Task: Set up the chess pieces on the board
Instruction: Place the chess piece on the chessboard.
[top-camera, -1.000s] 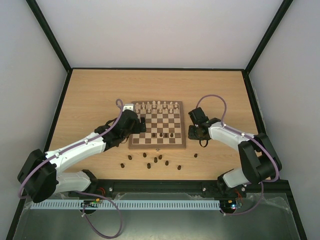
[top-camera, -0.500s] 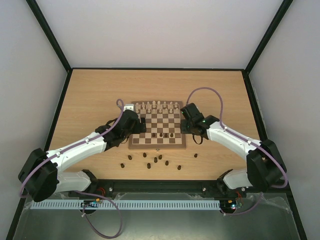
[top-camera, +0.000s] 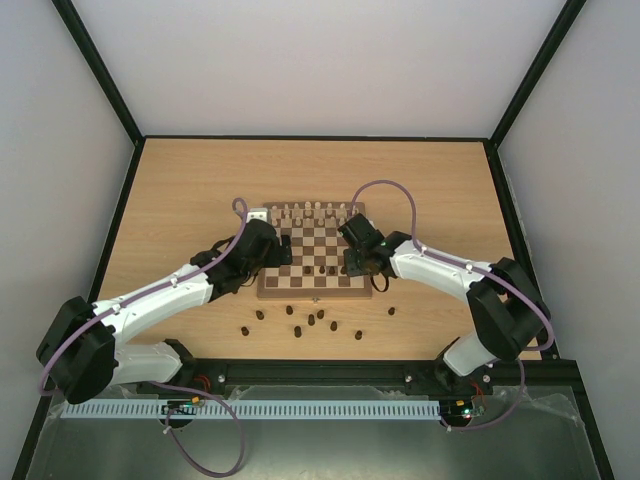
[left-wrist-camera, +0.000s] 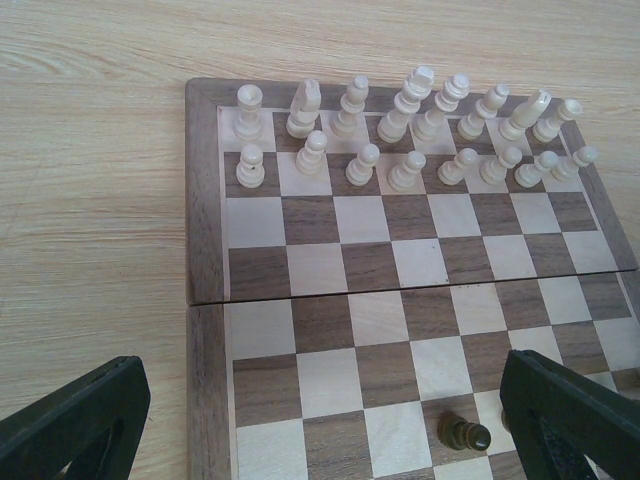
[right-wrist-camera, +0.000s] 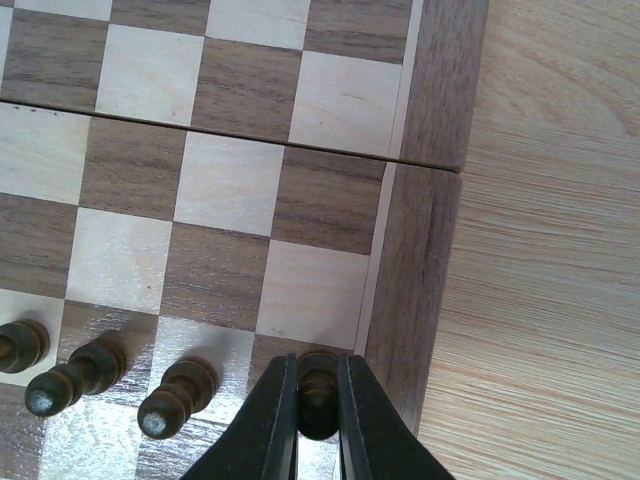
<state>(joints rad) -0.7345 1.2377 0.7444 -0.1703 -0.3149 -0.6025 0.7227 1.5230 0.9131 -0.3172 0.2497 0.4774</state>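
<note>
— Where was the right gripper (right-wrist-camera: 317, 362) at that moment?

— Over the board (right-wrist-camera: 415, 230), near its 4 o'clock corner as the overhead camera saw it. Its two fingers were pinched almost together on a dark pawn (right-wrist-camera: 318, 405), which they held upright by the head.

— And where was that pawn?

— At the outermost square, just inside the brown border on the board's 3 o'clock side. The wrist view did not show whether its base touched the square.

— Was anything beside it?

— Three more dark pawns (right-wrist-camera: 175, 398) stood in the same row, running off toward 9 o'clock.

— What about the left gripper (left-wrist-camera: 320, 425)?

— It hung at the board's 9 o'clock edge with its fingers spread as wide as they went, and it gripped nothing. A further dark pawn (left-wrist-camera: 462, 432) stood on the board between them, close to the finger on the 3 o'clock side. No contact between the two could be made out.

— Where were the other pieces?

— The loose dark pieces (top-camera: 310, 322) lay scattered on the table (top-camera: 180, 200), off the board at its 6 o'clock side. The cream pieces (left-wrist-camera: 410, 130) filled two rows along the 12 o'clock edge, well apart from both grippers.
</note>
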